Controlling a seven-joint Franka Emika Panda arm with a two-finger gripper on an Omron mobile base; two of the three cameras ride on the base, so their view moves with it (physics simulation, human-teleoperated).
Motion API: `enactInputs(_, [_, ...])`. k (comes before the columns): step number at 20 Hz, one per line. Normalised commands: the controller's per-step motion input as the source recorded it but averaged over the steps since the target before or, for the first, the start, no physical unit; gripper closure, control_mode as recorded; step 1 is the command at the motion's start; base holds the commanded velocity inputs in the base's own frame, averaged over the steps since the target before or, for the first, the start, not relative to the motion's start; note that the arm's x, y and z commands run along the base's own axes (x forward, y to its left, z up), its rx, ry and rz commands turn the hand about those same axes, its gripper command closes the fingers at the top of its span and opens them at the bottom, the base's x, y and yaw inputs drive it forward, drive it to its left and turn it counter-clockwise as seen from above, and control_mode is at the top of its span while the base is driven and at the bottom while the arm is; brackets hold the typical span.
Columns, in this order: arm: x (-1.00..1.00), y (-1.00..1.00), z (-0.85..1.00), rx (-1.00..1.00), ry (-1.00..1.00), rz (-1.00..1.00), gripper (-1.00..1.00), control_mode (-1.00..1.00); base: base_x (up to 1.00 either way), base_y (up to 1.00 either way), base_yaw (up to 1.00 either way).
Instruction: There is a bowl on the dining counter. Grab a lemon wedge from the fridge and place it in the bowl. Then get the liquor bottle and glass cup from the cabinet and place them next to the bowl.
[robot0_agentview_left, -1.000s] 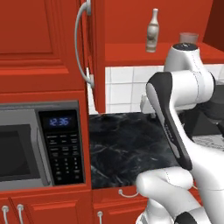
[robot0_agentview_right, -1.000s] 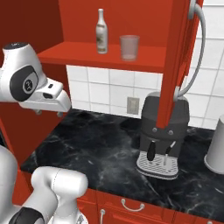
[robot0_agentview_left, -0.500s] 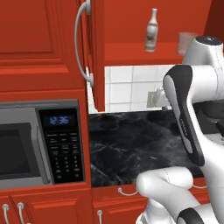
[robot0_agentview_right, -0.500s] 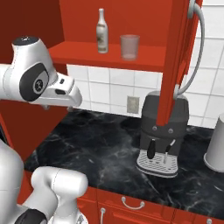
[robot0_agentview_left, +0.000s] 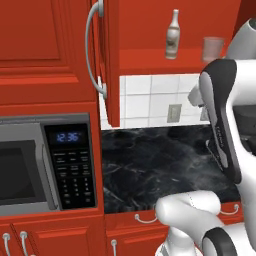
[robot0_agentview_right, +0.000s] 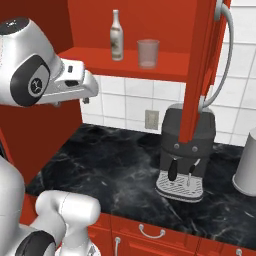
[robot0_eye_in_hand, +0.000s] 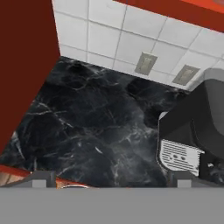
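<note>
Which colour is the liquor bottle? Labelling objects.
Off-white, darker neck; right base view shows it best.

We see the cabinet (robot0_agentview_right: 150, 30) open above the counter (robot0_agentview_right: 110, 170), with the liquor bottle (robot0_agentview_right: 116, 36) on its shelf and the glass cup (robot0_agentview_right: 148, 53) just beside it at three o'clock. A coffee machine (robot0_agentview_right: 186, 150) stands on the counter below the cup, and a microwave (robot0_agentview_left: 45, 170) sits at the counter's nine o'clock.

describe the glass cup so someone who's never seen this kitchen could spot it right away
Find the open red wall cabinet above the black marble counter and look at its lower shelf. Two things stand there side by side: a pale liquor bottle and, to its right, the glass cup. The cup is the short, clear, greyish tumbler with no handle and no neck.
</note>
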Motion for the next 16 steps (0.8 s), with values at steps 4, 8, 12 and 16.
enactInputs(4, [0.45,-0.01,0.48,-0.2,-0.04,0.03,-1.0,-1.0,0.0,0.0,0.0])
enactInputs(8, [0.44,-0.05,0.28,-0.19,-0.02,0.02,-1.0,-1.0,0.0,0.0,0.0])
enactInputs(12, [0.47,-0.05,0.17,-0.16,0.0,0.0,-1.0,-1.0,0.0,0.0,0.0])
enactInputs(16, [0.51,-0.14,0.1,-0.08,0.0,0.0,-1.0,-1.0,0.0,0.0,0.0])
